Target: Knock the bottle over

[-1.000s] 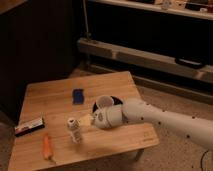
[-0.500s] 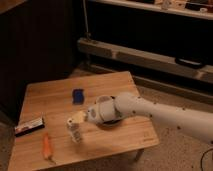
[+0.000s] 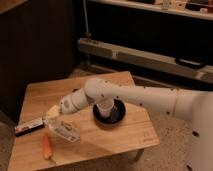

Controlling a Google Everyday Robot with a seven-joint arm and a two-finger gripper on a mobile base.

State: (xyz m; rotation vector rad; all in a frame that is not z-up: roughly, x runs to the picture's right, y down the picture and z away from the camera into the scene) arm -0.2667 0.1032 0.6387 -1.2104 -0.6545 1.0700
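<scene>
The small clear plastic bottle [image 3: 65,130] leans far over toward the left, close to the wooden table [image 3: 125,135], at the front left. My gripper [image 3: 52,112] is right above and behind it, at the bottle's upper left end, seemingly touching it. My white arm reaches in from the right across the table's middle. The orange carrot [image 3: 47,146] lies just left of and in front of the bottle.
A white cup [image 3: 105,107] stands in a black dish [image 3: 116,119] at the table's middle, under my arm. A dark wrapped bar [image 3: 28,126] lies at the left edge. Dark shelving and a metal rail stand behind the table.
My gripper moved left to the bottle. The bottle, upright before, has tipped over toward the table.
</scene>
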